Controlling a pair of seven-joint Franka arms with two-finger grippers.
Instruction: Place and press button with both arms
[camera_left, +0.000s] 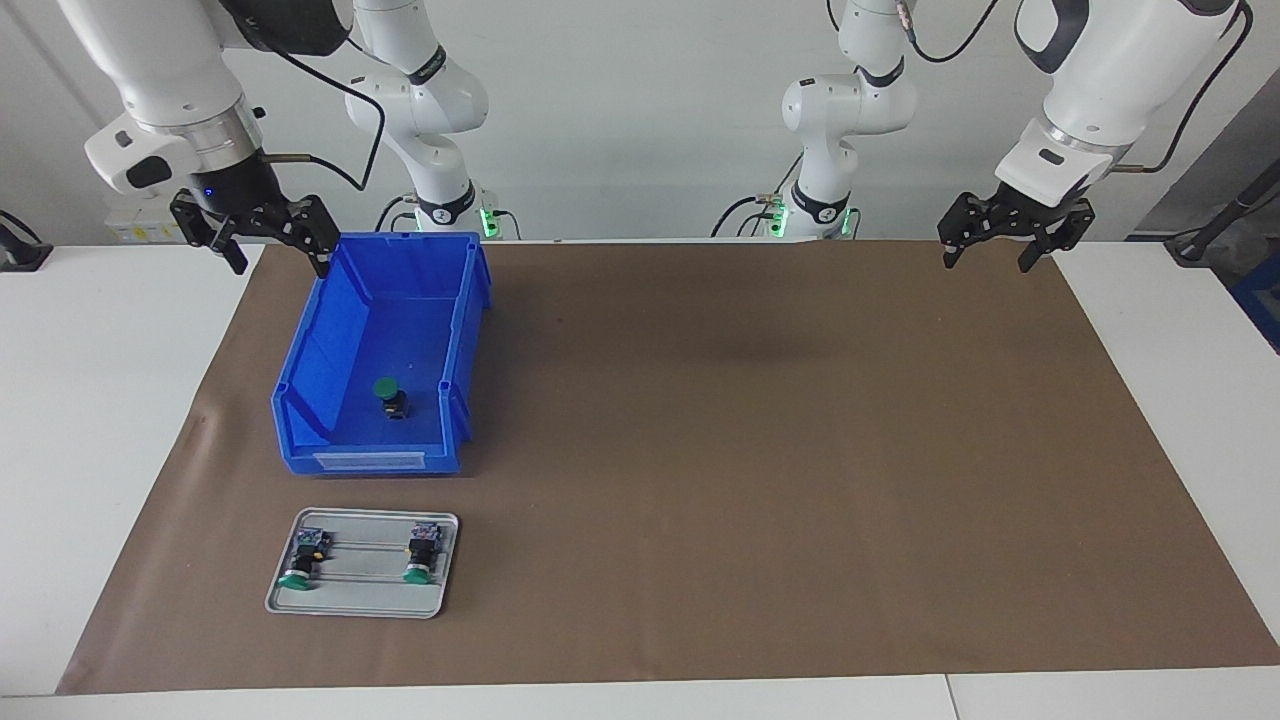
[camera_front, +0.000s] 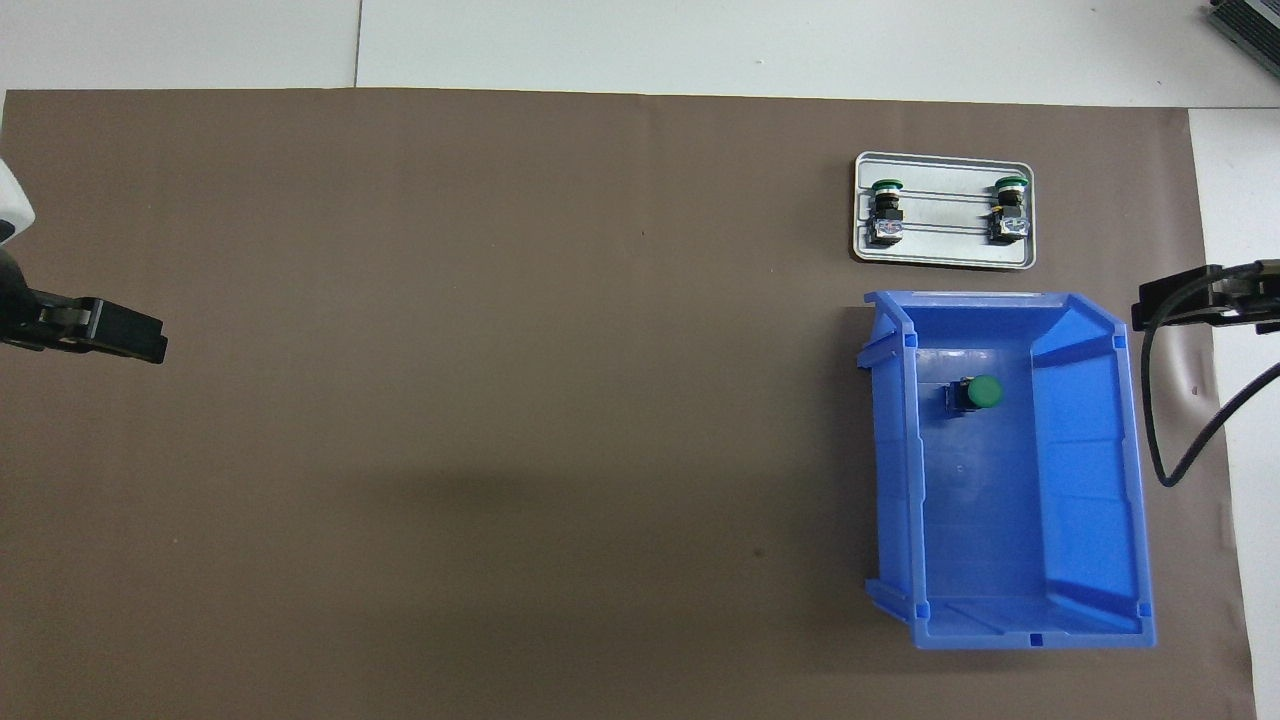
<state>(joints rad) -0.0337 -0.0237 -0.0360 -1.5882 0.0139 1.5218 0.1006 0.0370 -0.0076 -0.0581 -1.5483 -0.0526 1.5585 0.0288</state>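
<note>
One green-capped button (camera_left: 388, 395) stands in a blue bin (camera_left: 305, 350) toward the right arm's end of the table; it also shows in the overhead view (camera_front: 978, 392), as does the bin (camera_front: 1090, 470). Two more buttons (camera_left: 302, 562) (camera_left: 419, 555) lie on a grey tray (camera_left: 365, 600), farther from the robots than the bin. My right gripper (camera_left: 278, 258) hangs open and empty, raised by the bin's end nearest the tray. My left gripper (camera_left: 988, 262) hangs open and empty over the mat's edge at the left arm's end.
A brown mat (camera_left: 750, 450) covers most of the white table (camera_left: 90, 400). In the overhead view the tray (camera_front: 945, 258) sits just past the bin, and the grippers' tips (camera_front: 125, 335) (camera_front: 1185, 300) show at the view's two sides.
</note>
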